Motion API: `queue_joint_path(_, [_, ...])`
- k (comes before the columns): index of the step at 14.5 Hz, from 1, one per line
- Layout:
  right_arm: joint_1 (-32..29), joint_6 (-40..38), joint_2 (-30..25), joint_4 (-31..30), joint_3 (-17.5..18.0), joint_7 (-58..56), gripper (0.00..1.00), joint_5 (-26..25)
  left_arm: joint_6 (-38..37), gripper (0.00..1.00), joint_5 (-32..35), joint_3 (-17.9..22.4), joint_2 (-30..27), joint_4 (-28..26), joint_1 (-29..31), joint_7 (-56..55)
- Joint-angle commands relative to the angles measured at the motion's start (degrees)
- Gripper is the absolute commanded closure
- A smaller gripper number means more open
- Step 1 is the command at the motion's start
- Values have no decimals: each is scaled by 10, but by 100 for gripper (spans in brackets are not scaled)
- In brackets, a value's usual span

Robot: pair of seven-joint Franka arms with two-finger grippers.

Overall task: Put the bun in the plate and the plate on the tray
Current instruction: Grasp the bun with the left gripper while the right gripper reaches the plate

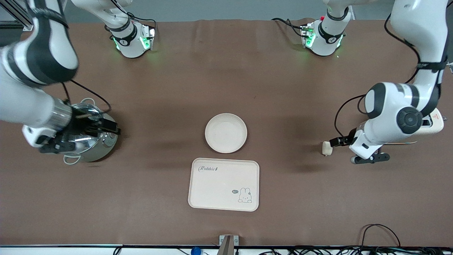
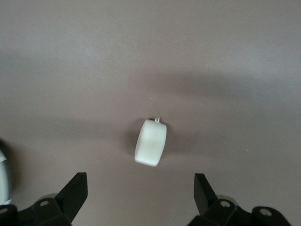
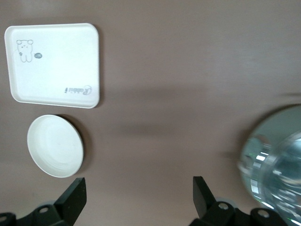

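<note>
The bun [image 1: 326, 148] lies on the table toward the left arm's end; in the left wrist view [image 2: 151, 142] it rests on its side. My left gripper [image 1: 338, 141] is open and well above the table near the bun, nothing between them. The round plate [image 1: 225, 133] sits empty mid-table, also in the right wrist view [image 3: 55, 146]. The Rabbit tray [image 1: 224, 184] lies empty just nearer the front camera than the plate, also in the right wrist view [image 3: 52, 64]. My right gripper [image 1: 108, 126] is open and empty over a steel pot.
A shiny steel pot [image 1: 88, 143] with a glass lid stands toward the right arm's end, also in the right wrist view [image 3: 277, 160]. A cream toaster [image 1: 434, 122] sits under the left arm, near the table edge. Cables run along the table's front edge.
</note>
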Motion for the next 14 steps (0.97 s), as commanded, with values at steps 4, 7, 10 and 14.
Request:
queue_joint_path(4, [70, 95, 83, -5, -4, 26, 0, 66, 71, 1, 13, 0, 81, 4, 2, -14])
queue_joint_path(7, [115, 180, 90, -60, -3, 30, 0, 67, 80, 20, 13, 0, 98, 3, 3, -14])
queue_joint_path(10, [154, 196, 90, -93, -3, 38, 0, 74, 80, 49, 9, -1, 106, 2, 3, -21])
queue_joint_path(14, [191, 302, 99, -163, -2, 38, 0, 107, 45, 68, 5, -24, 99, 6, -4, -113])
